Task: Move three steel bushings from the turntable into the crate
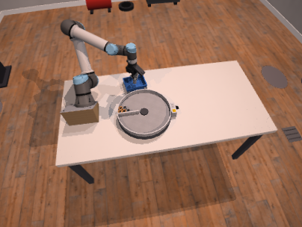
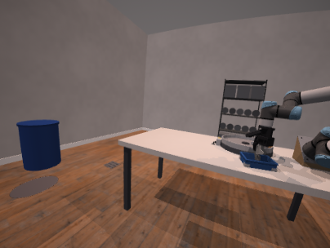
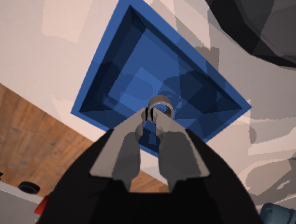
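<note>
Pincer [image 3: 154, 116] was clamped on a grey bushing [image 3: 161, 105], ring pinched at the fingertips. Blue crate [image 3: 98, 80] sat directly below it, turntable [image 1: 127, 128] with the other bushings [image 1: 122, 109] just beyond

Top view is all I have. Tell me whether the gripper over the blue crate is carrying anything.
Observer: Yes. In the wrist view the gripper is shut on a grey steel bushing, pinching its wall between the fingertips.
Operator: Confirm that it sits over the crate's inside, not over a wall.
Observer: The wrist view shows the bushing over the floor of the blue crate, well inside its walls.
Operator: Report the height.
Observer: In the exterior view the fingertips hang low, at about the level of the crate's rim.
</note>
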Controlling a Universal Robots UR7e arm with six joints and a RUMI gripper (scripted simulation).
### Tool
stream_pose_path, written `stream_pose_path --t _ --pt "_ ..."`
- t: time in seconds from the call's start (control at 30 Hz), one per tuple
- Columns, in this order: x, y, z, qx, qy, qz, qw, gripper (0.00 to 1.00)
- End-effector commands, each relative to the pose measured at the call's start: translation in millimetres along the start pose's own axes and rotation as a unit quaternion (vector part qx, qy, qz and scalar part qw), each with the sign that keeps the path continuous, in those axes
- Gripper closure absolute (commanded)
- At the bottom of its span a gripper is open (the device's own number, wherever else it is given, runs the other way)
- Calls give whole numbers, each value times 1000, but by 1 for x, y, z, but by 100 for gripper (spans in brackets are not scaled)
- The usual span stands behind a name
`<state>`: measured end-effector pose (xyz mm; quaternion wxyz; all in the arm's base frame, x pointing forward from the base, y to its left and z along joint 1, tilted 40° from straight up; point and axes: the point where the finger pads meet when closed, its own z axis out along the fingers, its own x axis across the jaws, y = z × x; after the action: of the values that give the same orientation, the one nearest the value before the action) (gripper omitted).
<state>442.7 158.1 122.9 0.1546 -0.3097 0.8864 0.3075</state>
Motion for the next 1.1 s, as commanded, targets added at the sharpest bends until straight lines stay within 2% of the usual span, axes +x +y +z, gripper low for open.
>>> stream_pose_path --t 0.0,0.37,1.07 --pt "0 0 8 1 0 0 1000 100" --pt "0 0 20 1 0 0 1000 100" --pt "0 0 21 1 0 0 1000 100"
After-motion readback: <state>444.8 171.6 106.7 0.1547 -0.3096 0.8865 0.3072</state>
